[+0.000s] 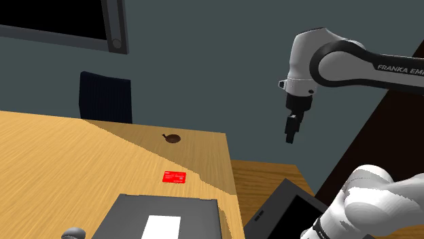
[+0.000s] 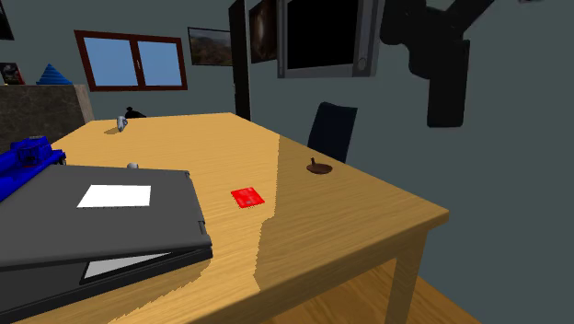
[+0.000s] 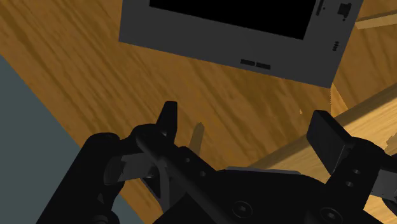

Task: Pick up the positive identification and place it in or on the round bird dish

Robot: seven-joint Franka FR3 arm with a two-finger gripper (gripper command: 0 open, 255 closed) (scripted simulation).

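1. Progress: nothing is done yet, as far as the views show. The red card lies flat on the wooden table and nothing grips it.
2. Card position: it sits near the table edge on the stand's side, just beside the slightly open grey laptop. It lies between the laptop and the brown round dish. Card and dish are apart, not touching.
3. Dish: there is no card in or on it. A small brown upright bit stands at its rim.
4. The gripper hangs in the air off the table's side, well apart from both card and dish.
5. In the wrist view the fingers stand apart with nothing between them. Beyond them are a wooden floor and a grey panel with a black face.
6. Left to do, by judgement, is the whole job: move over the card, come down, close on it, lift, carry it to the dish and let go. The thin flat card will likely be awkward to pinch.
7. Counts: one red card, one dish, one gripper, one laptop, one dark chair, two blue objects and one grey panel.
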